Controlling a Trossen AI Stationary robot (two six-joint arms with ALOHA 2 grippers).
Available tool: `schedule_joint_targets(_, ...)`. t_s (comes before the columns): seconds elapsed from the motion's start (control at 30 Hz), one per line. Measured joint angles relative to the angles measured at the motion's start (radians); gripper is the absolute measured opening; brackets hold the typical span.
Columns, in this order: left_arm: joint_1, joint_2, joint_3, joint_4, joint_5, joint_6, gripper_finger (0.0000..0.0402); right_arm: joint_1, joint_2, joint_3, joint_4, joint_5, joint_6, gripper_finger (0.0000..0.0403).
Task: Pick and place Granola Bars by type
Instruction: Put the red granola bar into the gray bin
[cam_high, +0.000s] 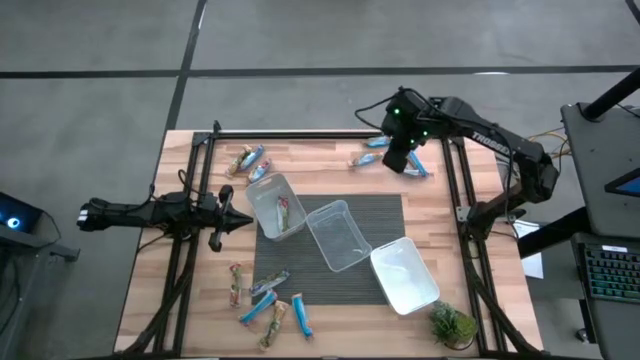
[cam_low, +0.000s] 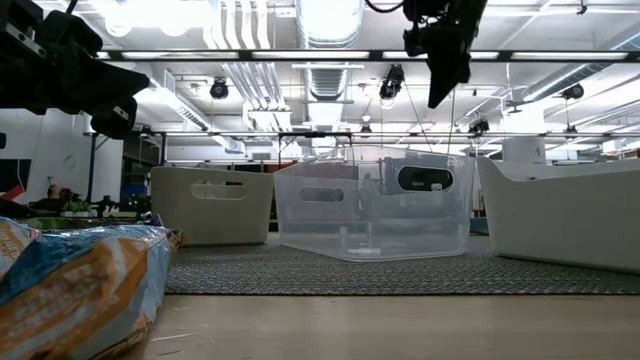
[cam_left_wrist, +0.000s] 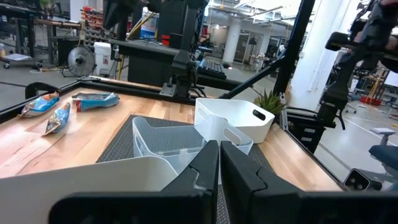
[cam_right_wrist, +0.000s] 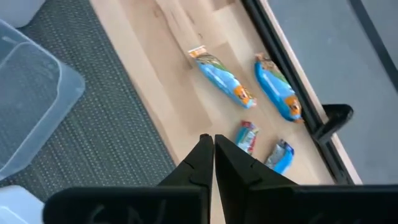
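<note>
Granola bars lie in three groups on the wooden table: at the far left (cam_high: 246, 161), at the near left (cam_high: 266, 300), and at the far right (cam_high: 376, 150). One bar (cam_high: 283, 212) lies inside the left grey tub (cam_high: 268, 190). My right gripper (cam_right_wrist: 213, 140) is shut and empty. It hovers above the far-right group, over two blue bars (cam_right_wrist: 221, 78) (cam_right_wrist: 278, 88) and two small ones (cam_right_wrist: 247, 135) (cam_right_wrist: 280, 155). My left gripper (cam_high: 238, 220) is shut and empty, level beside the left tub's left wall.
A middle clear tub (cam_high: 350, 258) and a white tub (cam_high: 424, 297) stand in a slanting row on the dark mat (cam_high: 385, 215). A small green plant (cam_high: 452, 325) sits at the near right corner. Black frame rails (cam_high: 300, 135) run along the table's edges.
</note>
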Motion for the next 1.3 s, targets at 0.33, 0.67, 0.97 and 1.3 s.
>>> schedule_joint_targets(0.33, 0.0, 0.0, 0.0, 0.0, 0.0, 0.0, 0.0, -0.102, 0.0, -0.037, -0.007, -0.001, -0.014, 0.0008)
schedule_joint_targets(0.67, 0.0, 0.0, 0.0, 0.0, 0.0, 0.0, 0.0, -0.156, 0.0, -0.142, -0.008, -0.008, -0.019, 0.0008)
schedule_joint_targets(0.97, 0.0, 0.0, 0.0, 0.0, 0.0, 0.0, 0.0, -0.18, 0.0, -0.249, 0.002, -0.01, -0.112, 0.0009)
schedule_joint_targets(1.3, 0.0, 0.0, 0.0, 0.0, 0.0, 0.0, 0.0, -0.188, 0.0, -0.333, 0.039, -0.074, -0.096, 0.0031)
